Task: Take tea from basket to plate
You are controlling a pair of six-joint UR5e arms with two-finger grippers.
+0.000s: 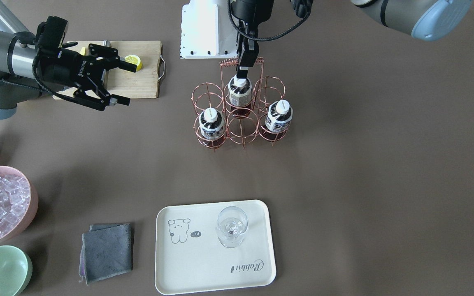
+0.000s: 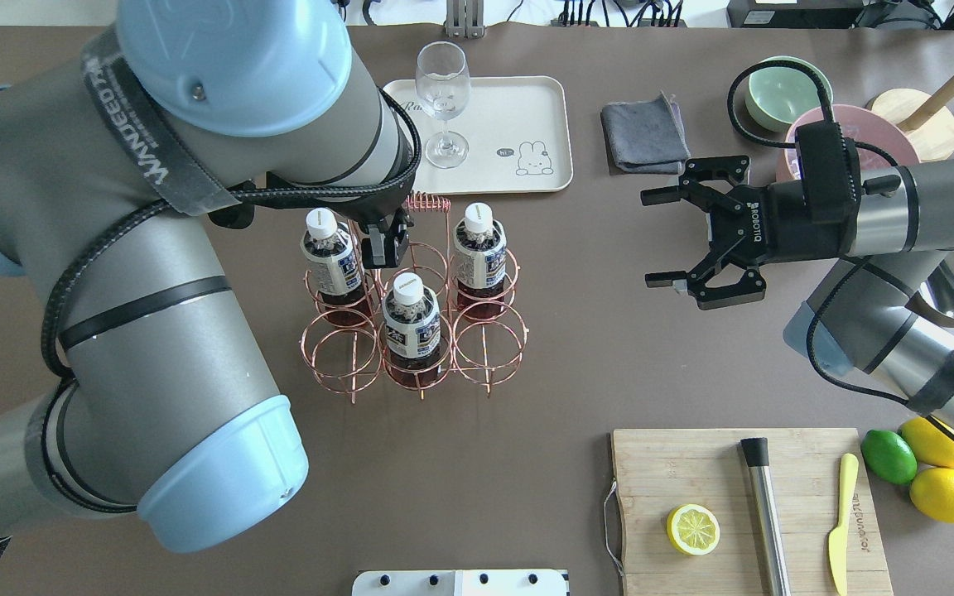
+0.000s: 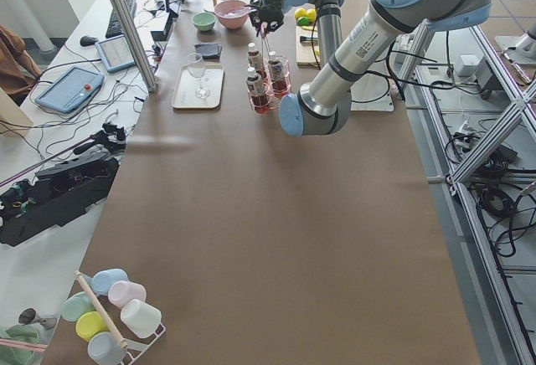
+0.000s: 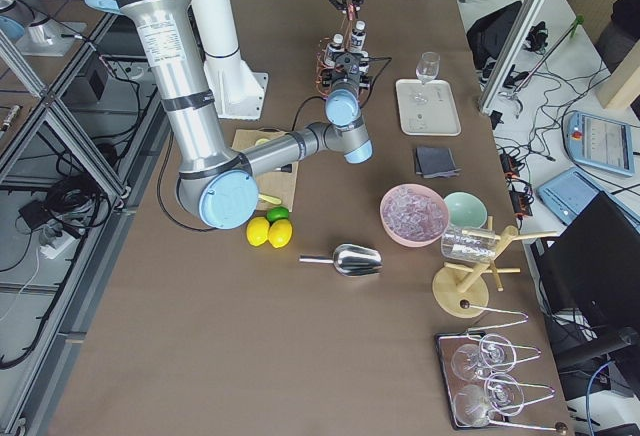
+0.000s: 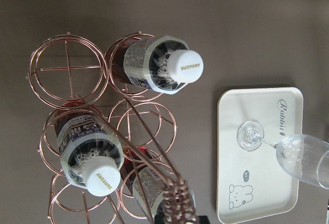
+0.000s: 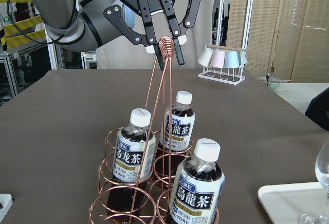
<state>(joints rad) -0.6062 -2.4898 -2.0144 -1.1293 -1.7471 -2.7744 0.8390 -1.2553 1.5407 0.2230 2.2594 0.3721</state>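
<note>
left gripper (image 6: pixel 168 62): tips down, level with the coiled handle (image 6: pixel 165 49) of the basket (image 2: pixel 489 343). Fingers (image 6: pixel 152 29) pulled in to a narrow gap, coil lined up with that gap in the right wrist view. Clamped on the coil.
right gripper (image 2: pixel 652 238): lying sideways above the table, tips aimed toward the basket, jaws spread wide, nothing between them. Well apart from the basket, on the robot's right of it.
basket: directly under the left gripper, hanging from it just above the table. Two rows of three ring cells.
middle tea bottle (image 2: pixel 411 310): upright, cap on, middle cell of the robot-side row, below the left gripper and not touched by it.
left-end tea bottle (image 2: pixel 330 252): upright, cap on, operator-side row, end cell farthest from the right gripper.
right-end tea bottle (image 2: pixel 479 248): upright, cap on, operator-side row, end cell nearest the right gripper.
plate (image 2: pixel 527 99): flat on the table past the basket from the left gripper, on the operator side, clear of the basket.
wine glass (image 2: pixel 442 99): upright on the plate, at the end farther from the right gripper.
grey cloth (image 2: pixel 643 132): folded on the table just beside the plate, operator side of the right gripper's tips.
cutting board (image 2: pixel 692 472): on the table, robot side of the right gripper. Lemon half (image 2: pixel 693 530) and yellow knife (image 2: pixel 841 521) lying on it.
pink bowl of ice (image 1: pixel 33 201): on the table, operator side of the right gripper's wrist.
</note>
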